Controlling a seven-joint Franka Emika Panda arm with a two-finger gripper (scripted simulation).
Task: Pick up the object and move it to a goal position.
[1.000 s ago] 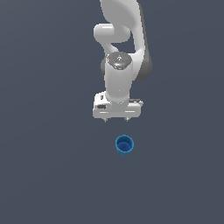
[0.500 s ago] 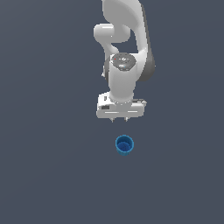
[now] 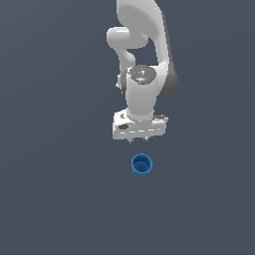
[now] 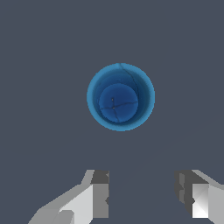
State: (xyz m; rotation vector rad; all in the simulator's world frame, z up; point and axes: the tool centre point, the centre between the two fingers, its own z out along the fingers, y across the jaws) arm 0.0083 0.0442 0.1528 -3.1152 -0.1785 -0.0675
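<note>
Exterior view: fingers mostly hidden under the white end effector (image 3: 139, 141); only short tips show. Wrist view cuts the fingers (image 4: 99, 192) off at the frame edge. Jaws spread wide, empty, touching nothing. Cup (image 3: 142, 165) upright on the surface (image 3: 60, 199), near the end effector, apart from it.

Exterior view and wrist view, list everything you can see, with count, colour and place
cup: one, bright blue with a darker hollow inside, upright on the floor, just in front of the gripper and apart from it; seen from above in the wrist view
floor: one, plain dark grey-blue, fills the scene
arm: one, white with dark joints, reaching in from the exterior view's top
gripper: one, white, fingers apart, holding nothing
</note>
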